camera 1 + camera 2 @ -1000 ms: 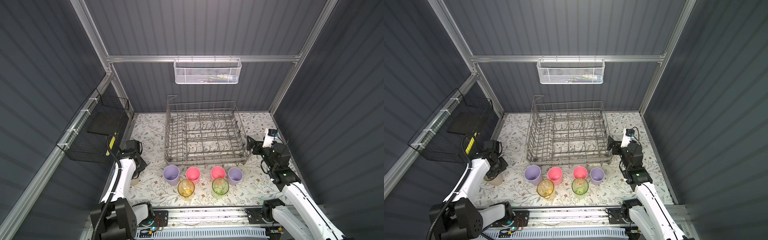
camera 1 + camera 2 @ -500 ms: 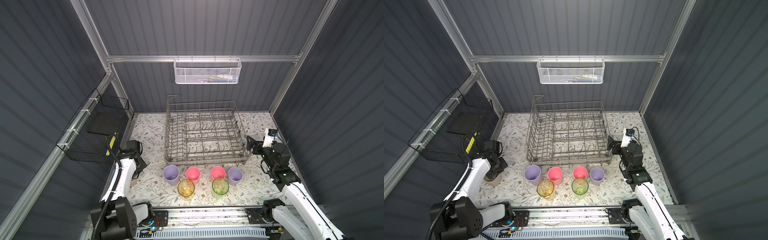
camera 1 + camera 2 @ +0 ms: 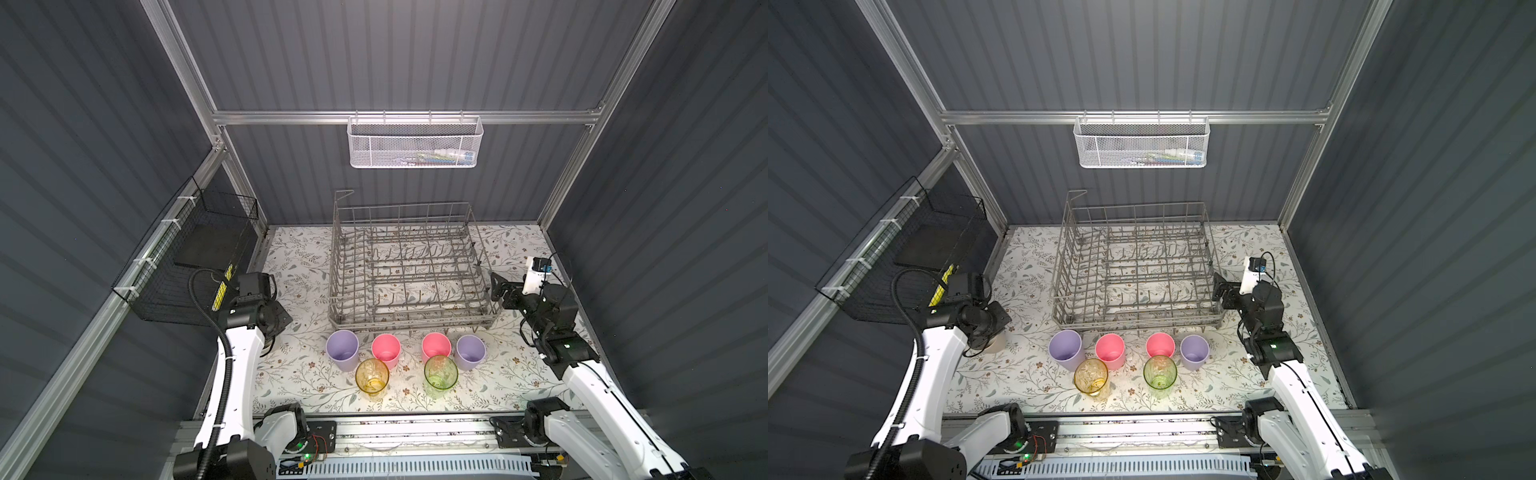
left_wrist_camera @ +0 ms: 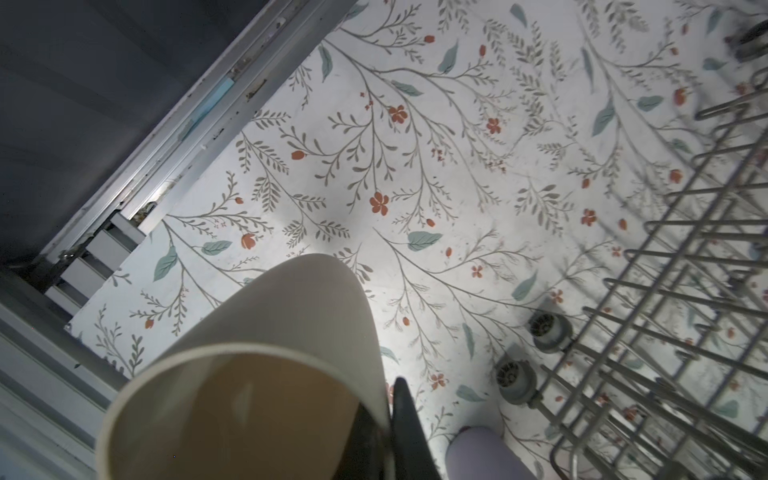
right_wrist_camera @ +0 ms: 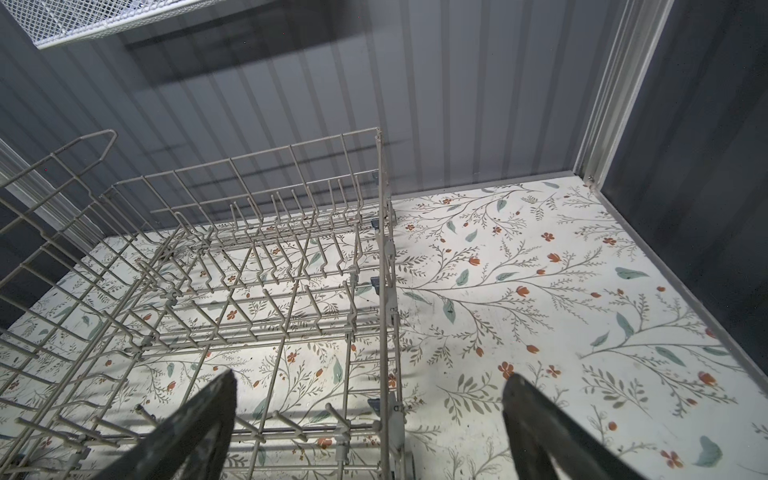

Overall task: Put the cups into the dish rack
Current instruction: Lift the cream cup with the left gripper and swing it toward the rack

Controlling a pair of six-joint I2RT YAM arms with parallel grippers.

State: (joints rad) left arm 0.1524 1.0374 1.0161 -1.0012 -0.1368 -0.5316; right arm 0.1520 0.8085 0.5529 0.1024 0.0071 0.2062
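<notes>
L pincer [image 4: 384,399] has just shut on beige cup [image 4: 291,328] wall, one finger in, one out: grasp made, lift under way. Cup's by desk [image 3: 299,257] left edge, frame rail close; lilac cup [image 4: 478,455] near. Dish rack [image 3: 409,324] empty, open above. R pincer [image 5: 370,376] wide, beside rack.

Both arms share one build: long white shells between chunky black joints, each rising from a black base joint. The left arm [image 3: 239,353] carries a thick black ribbed hose [image 3: 191,291], strapped on with white ties. The right arm [image 3: 594,382] has a small green light [image 3: 564,344] on a black joint, and a white bracket [image 3: 532,282] bearing a little black-and-blue camera [image 3: 542,266]. The right tool [image 5: 370,376] has dark, tapered fingers [image 5: 195,432] with a scuffed look. The left tool [image 4: 390,409] shows one slim black finger [image 4: 409,432].
</notes>
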